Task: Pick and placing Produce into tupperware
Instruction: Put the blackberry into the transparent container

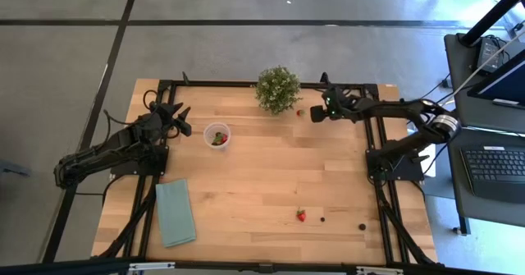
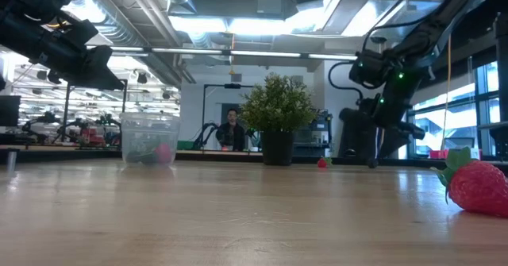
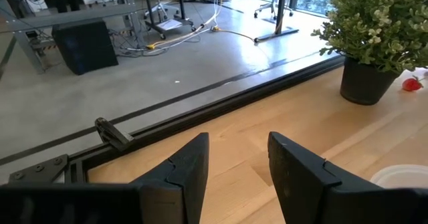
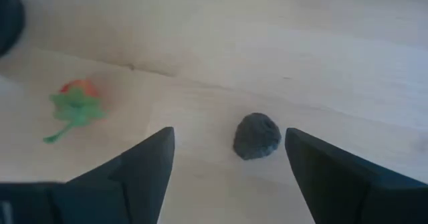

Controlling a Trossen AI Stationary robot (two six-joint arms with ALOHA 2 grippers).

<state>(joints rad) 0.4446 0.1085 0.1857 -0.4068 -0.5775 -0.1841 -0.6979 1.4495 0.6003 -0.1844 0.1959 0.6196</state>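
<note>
The clear round tupperware (image 1: pixel 217 135) stands on the table's left half with red and green pieces inside; the low view shows it too (image 2: pixel 149 143). My right gripper (image 1: pixel 316 115) is open at the far right, tilted down. Its fingers stand on either side of a dark berry (image 4: pixel 257 137) without touching it. A small strawberry (image 4: pixel 77 102) lies beside the berry, toward the plant. Another strawberry (image 1: pixel 301 215) and two dark berries (image 1: pixel 322 219) (image 1: pixel 362 225) lie near the front edge. My left gripper (image 1: pixel 182 119) is open and holds nothing, left of the tupperware.
A bushy potted plant (image 1: pixel 277 89) stands at the far edge, just left of my right gripper. A teal cloth (image 1: pixel 175 213) lies flat at the front left. The black frame rails (image 1: pixel 377 144) run along the table's sides.
</note>
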